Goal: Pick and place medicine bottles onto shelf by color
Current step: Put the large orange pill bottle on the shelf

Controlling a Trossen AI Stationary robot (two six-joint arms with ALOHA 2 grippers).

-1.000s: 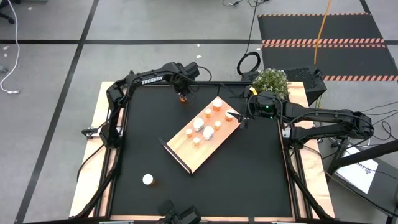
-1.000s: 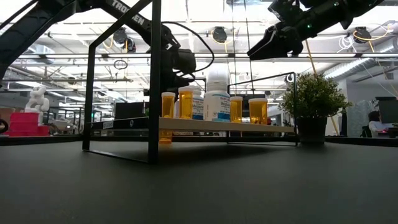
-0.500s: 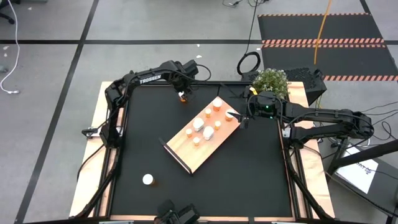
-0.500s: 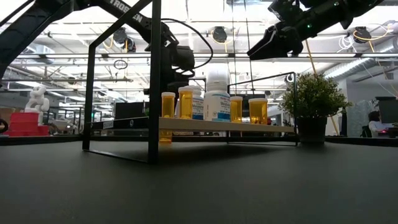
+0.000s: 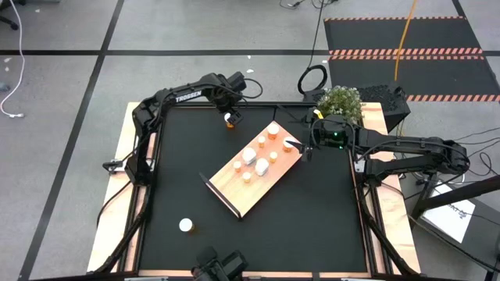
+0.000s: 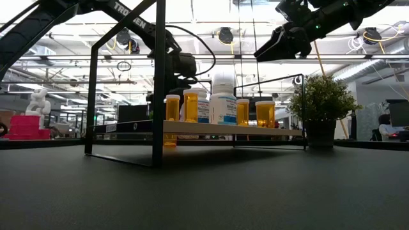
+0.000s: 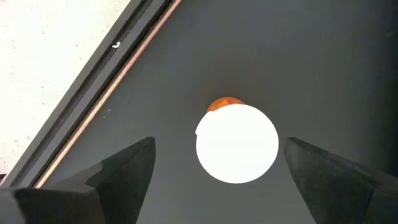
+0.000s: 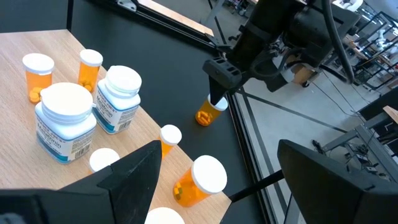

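Plant (image 5: 340, 100) beside shelf (image 5: 254, 183), perhaps touching.

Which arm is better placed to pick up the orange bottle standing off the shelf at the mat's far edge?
Left. The left pincer hangs open directly over that orange bottle, fingers either side; the right pincer waits open beside the shelf.

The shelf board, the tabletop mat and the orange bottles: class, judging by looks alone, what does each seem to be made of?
The shelf: light wood with a matte finish; grain lines show in the right wrist view.
The tabletop mat: black, dull and non-reflective; probably rubber or fabric, the look leaves it open.
The orange bottles: translucent amber, likely plastic, with smooth opaque white caps.
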